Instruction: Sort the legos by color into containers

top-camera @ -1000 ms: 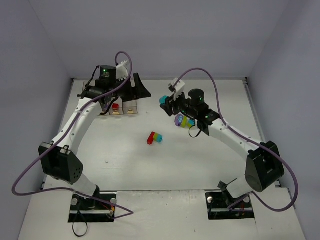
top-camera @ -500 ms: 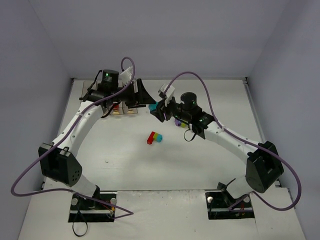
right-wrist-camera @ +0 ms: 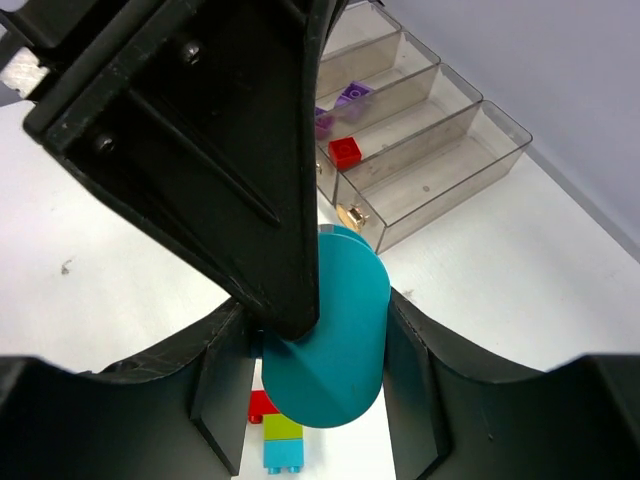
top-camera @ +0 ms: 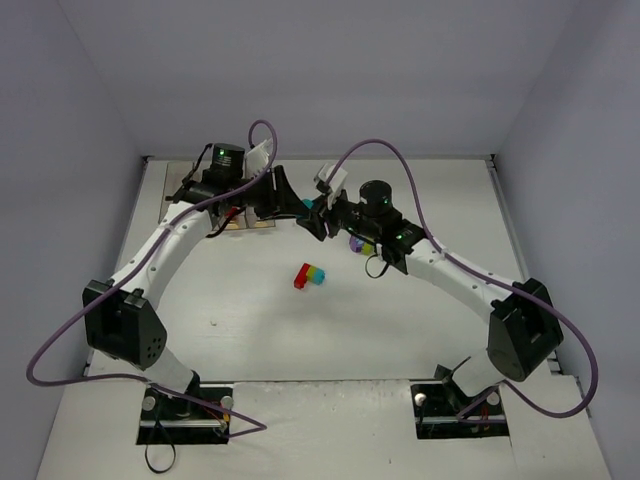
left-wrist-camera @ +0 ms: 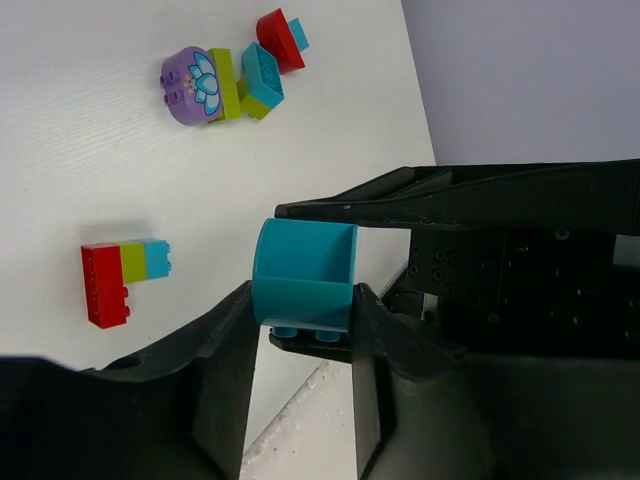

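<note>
A teal brick [left-wrist-camera: 305, 272] hangs above the table between both arms, and both grippers are shut on it. In the left wrist view my left gripper [left-wrist-camera: 303, 300] presses its two sides, and the right gripper's black fingers clamp it from above and below. In the right wrist view my right gripper [right-wrist-camera: 318, 320] holds the same teal brick [right-wrist-camera: 340, 350]. From above, the left gripper [top-camera: 292, 207] and right gripper [top-camera: 318, 218] meet just right of the containers [top-camera: 245, 220]. The containers [right-wrist-camera: 430, 150] hold a red brick [right-wrist-camera: 345, 152] and purple bricks [right-wrist-camera: 352, 95] in separate bins.
A red, green and teal strip of bricks [top-camera: 310, 275] lies on the table's middle. A cluster of purple, green, teal and red bricks [left-wrist-camera: 215, 80] lies beneath the right arm. The left arm covers part of the bins from above. Purple cables loop over both arms.
My left gripper left the bins, moved right and closed on the teal brick. My right gripper carried that brick leftward to meet it and kept its grip.
</note>
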Action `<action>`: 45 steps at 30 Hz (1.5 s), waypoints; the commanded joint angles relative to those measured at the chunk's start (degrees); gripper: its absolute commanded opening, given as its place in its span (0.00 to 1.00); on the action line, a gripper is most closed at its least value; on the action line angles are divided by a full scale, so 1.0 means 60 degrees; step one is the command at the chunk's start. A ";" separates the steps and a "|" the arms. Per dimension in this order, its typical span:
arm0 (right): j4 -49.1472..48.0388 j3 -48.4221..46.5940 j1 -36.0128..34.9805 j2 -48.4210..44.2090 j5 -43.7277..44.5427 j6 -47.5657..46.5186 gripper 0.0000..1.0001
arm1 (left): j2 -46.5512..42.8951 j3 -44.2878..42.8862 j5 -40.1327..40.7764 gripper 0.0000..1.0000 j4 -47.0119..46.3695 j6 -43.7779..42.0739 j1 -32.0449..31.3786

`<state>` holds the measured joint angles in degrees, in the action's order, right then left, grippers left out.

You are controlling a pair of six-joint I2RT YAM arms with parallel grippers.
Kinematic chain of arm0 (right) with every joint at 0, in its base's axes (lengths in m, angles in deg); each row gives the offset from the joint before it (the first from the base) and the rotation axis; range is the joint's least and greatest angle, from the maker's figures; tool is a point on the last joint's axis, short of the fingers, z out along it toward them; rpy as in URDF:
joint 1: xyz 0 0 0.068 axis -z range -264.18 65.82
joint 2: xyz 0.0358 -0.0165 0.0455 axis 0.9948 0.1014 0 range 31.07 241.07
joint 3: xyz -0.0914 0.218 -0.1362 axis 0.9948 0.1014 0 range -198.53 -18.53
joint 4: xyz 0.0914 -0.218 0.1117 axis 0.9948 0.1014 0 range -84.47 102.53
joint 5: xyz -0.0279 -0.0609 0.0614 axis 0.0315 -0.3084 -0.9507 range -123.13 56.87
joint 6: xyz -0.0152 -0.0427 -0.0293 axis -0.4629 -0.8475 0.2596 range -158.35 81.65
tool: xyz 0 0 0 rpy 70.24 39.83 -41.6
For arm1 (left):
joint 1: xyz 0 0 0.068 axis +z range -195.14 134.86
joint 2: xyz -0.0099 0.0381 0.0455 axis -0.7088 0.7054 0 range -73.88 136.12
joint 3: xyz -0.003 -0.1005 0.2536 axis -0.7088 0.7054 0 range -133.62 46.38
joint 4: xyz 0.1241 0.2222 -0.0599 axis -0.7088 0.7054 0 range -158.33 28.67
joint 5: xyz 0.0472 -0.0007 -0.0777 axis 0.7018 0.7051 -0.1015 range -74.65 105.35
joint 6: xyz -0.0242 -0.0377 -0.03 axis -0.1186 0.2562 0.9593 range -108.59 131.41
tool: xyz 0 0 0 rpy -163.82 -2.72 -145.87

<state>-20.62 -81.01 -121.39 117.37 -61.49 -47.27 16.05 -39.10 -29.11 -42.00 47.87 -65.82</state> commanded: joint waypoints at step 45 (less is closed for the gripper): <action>0.2293 0.1127 0.0607 -0.0074 0.1476 0.1064 0.82 | 0.5228 -0.5165 0.7734 0.67 0.0300 -0.3222 0.1236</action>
<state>-5.96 -70.85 -116.97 113.72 -48.79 -38.82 54.61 -69.48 18.08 -38.00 28.92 -58.52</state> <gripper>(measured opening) 0.830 0.653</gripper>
